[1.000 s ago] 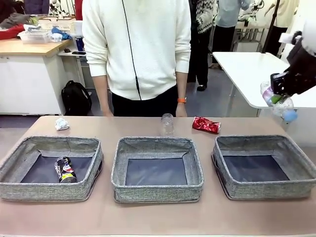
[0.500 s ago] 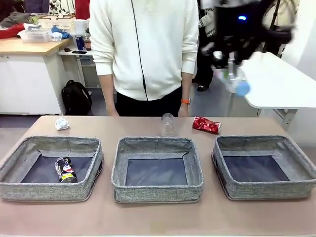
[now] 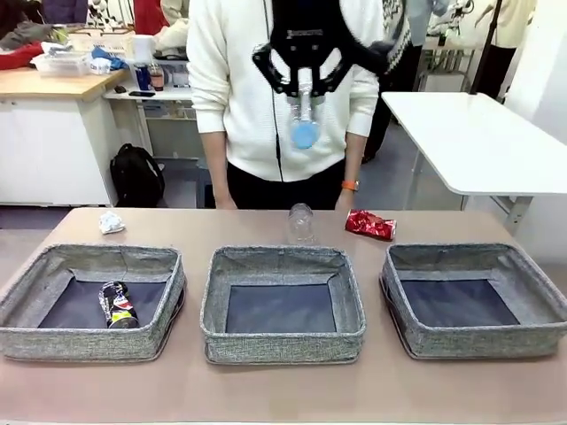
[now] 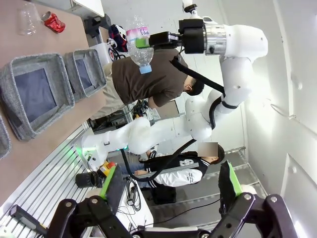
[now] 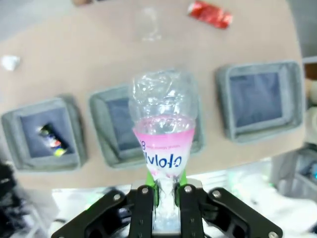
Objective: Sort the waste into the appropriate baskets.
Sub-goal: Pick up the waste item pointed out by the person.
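My right gripper (image 3: 304, 87) hangs high over the table's middle, shut on a clear plastic bottle (image 3: 304, 119) with a pink label whose blue cap points toward me. The right wrist view has that bottle (image 5: 163, 124) rising between the right gripper's (image 5: 166, 192) fingers, above the middle basket (image 5: 101, 106). Three grey baskets stand in a row: left (image 3: 89, 343), middle (image 3: 282, 343), right (image 3: 478, 341). A dark can (image 3: 116, 304) lies in the left one. Beyond them lie a paper wad (image 3: 111, 221), a clear cup (image 3: 300, 221) and a red can (image 3: 369, 224). My left gripper (image 4: 168, 198) is open and holds nothing.
A person in a white top (image 3: 248, 97) stands at the far edge, right behind the raised bottle. A white side table (image 3: 478, 142) stands to the right. Bare tabletop runs in front of the baskets.
My right arm swung leftward with the bottle, from the far right edge to high above the middle. The person shifted slightly right. Items on the table stayed put.
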Controlling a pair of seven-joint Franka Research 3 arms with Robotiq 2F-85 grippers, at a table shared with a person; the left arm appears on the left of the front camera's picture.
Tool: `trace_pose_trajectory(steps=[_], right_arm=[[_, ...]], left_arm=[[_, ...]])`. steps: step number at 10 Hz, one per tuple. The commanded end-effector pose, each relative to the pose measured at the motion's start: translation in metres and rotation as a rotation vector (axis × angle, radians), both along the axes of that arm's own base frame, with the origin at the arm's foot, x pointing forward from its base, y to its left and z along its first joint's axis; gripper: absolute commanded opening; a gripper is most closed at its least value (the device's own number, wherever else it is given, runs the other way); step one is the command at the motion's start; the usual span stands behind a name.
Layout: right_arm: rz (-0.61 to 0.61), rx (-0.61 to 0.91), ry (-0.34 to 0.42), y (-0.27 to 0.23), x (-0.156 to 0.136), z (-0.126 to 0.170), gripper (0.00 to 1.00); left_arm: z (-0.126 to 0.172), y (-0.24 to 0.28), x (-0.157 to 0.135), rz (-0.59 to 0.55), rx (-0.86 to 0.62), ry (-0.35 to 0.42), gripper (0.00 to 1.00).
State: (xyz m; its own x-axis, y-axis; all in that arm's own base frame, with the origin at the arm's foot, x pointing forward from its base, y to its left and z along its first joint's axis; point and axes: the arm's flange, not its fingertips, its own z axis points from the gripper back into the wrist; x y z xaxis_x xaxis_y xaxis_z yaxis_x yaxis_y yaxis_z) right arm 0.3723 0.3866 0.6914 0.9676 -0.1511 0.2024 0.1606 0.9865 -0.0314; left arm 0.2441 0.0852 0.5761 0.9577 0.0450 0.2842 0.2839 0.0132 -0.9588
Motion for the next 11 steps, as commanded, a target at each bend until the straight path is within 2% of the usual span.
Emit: trace_pose_trajectory(steps=[1, 3, 4, 5, 7, 9, 11], right_arm=[[-0.091, 0.100, 0.025, 0.015, -0.002, 0.022, 0.16], [-0.140, 0.136, -0.016, 0.007, -0.003, 0.034, 0.16], [-0.147, 0.149, -0.060, 0.004, -0.002, 0.047, 0.16], [-0.125, 0.151, -0.060, 0.004, -0.002, 0.057, 0.16], [-0.112, 0.168, -0.113, 0.002, 0.001, 0.077, 0.16], [-0.098, 0.176, -0.109, -0.004, 0.003, 0.089, 0.16], [-0.111, 0.179, -0.091, -0.004, -0.003, 0.077, 0.16]], left_arm=[[0.003, -0.001, -0.001, -0.005, -0.019, -0.025, 1.00], [0.003, -0.001, -0.001, -0.005, -0.019, -0.025, 1.00], [0.003, -0.001, -0.001, -0.005, -0.019, -0.025, 1.00], [0.003, -0.001, -0.001, -0.005, -0.019, -0.025, 1.00], [0.003, -0.001, -0.001, -0.005, -0.019, -0.025, 1.00], [0.003, -0.001, -0.001, -0.005, -0.019, -0.025, 1.00], [0.003, -0.001, -0.001, -0.005, -0.019, -0.025, 1.00]])
